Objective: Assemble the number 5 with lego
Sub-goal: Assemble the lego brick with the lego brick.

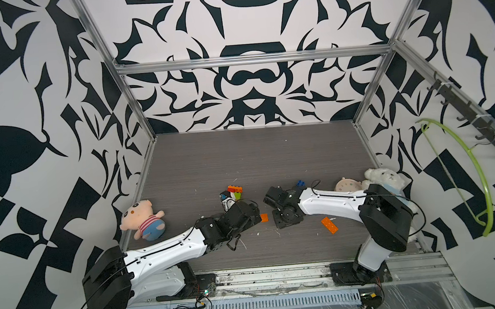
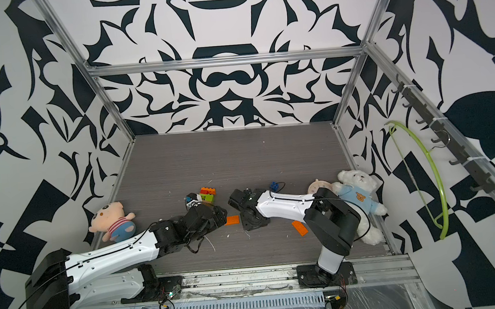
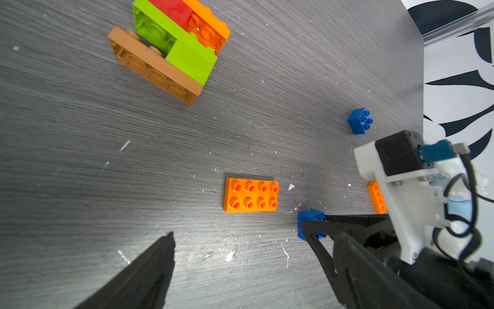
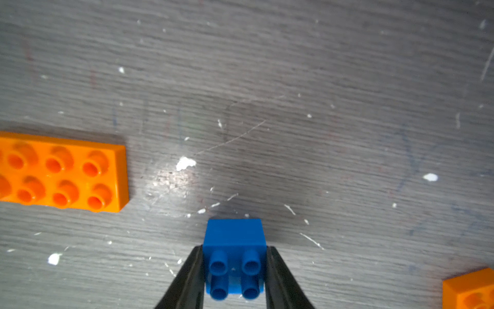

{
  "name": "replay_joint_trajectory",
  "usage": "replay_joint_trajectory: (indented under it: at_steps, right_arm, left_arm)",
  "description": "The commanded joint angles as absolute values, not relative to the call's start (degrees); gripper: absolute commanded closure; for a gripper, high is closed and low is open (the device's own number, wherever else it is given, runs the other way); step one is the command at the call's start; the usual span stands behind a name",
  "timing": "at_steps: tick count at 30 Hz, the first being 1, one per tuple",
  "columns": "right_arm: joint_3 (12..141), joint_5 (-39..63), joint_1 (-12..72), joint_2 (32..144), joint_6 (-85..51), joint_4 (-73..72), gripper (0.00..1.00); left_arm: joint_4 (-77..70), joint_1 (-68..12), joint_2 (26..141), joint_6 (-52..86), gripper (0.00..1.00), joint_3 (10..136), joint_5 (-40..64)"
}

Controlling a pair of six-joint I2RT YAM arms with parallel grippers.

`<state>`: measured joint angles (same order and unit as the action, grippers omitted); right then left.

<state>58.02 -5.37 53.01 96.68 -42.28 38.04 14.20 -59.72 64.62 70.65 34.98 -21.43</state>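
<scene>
**Blue brick in the right pincer, the five barely begun**

From where I stand, the right gripper (image 4: 234,252) is clamped on a small blue brick (image 4: 233,232). Its two black fingers press the brick's opposite sides, and the studs are turned back toward the wrist. The brick sits low over the grey tabletop (image 4: 347,133); whether it touches the wood I cannot tell. Near it lies an orange oblong brick (image 3: 251,195), flat, studs up and free. The left gripper (image 3: 240,238) hangs over that same patch with its jaws spread wide, holding nothing.

The rest of the lego is scattered. A joined cluster (image 3: 171,45) of lime green, red, orange and a brown plate is tipped so its undersides show. A second blue brick (image 3: 359,121) lies alone, and another orange oblong (image 1: 329,225) lies near the right arm.

I'd call this fetching a piece, early in the job, since no numeral is readable yet. Next, I reckon, the blue brick must be righted, lined up over a mate's studs and pressed home squarely, with the other arm likely steadying the base
</scene>
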Motion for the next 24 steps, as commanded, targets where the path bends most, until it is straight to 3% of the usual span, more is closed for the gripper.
replay_joint_trajectory:
  at_steps: [1,24]
  right_arm:
    - [59.32,-6.08,53.09,94.66,-42.63,39.55,0.62]
    - [65.66,-3.55,53.25,94.97,-43.6,38.95,0.67]
  left_arm:
    - [15.0,-59.41,65.02,70.11,0.01,34.85,-21.42]
    - [16.08,-56.98,62.84,69.13,0.01,34.28,-21.88]
